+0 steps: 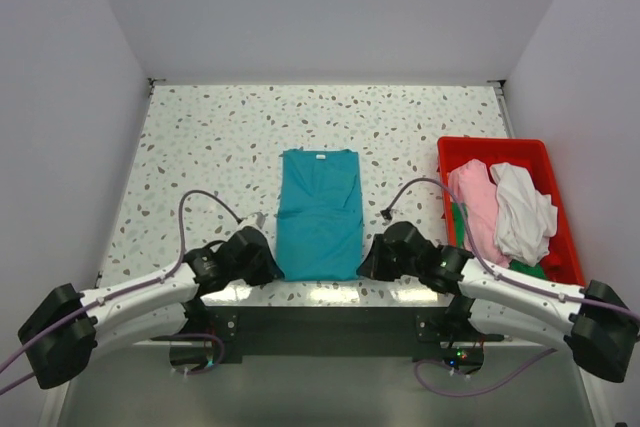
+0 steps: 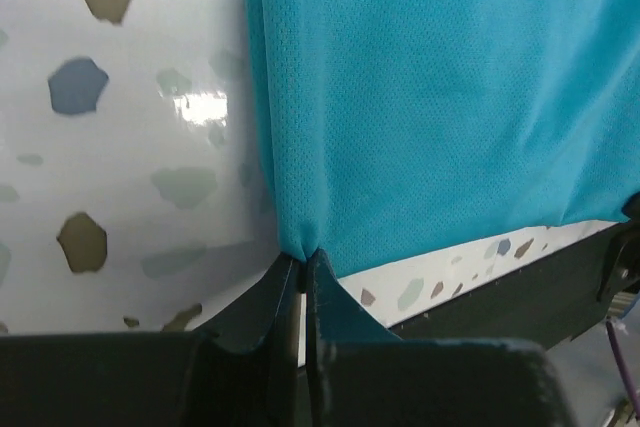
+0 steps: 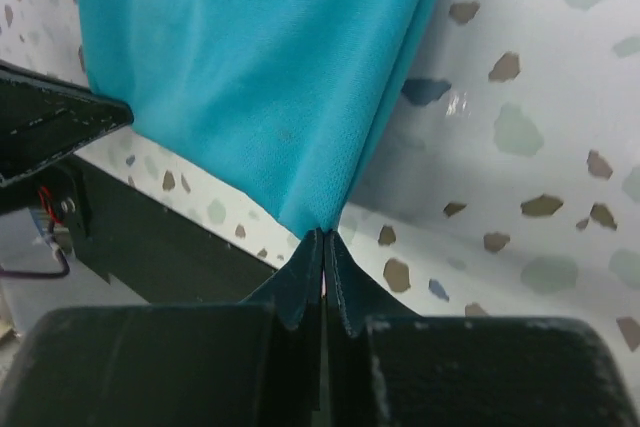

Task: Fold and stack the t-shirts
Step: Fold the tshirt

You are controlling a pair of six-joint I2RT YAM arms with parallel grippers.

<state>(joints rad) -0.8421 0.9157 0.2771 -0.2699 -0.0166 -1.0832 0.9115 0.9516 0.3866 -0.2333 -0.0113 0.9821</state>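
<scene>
Teal t-shirt (image 1: 320, 215) flat mid-table (image 1: 200, 137), sleeves look tucked in. Which step are you on?

Me: bottom-up fold, I reckon. My left gripper (image 2: 303, 265) is clamped on the near-left hem corner, my right gripper (image 3: 325, 239) on the near-right. Next up: lift both evenly and carry the hem to the collar. Pink shirt (image 1: 475, 202) and white shirt (image 1: 525, 212) wait in the red bin (image 1: 545, 152).

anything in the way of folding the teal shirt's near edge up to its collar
Nothing visible. The left gripper and right gripper each pinch a near corner of the teal shirt, and nothing lies on the cloth.
</scene>
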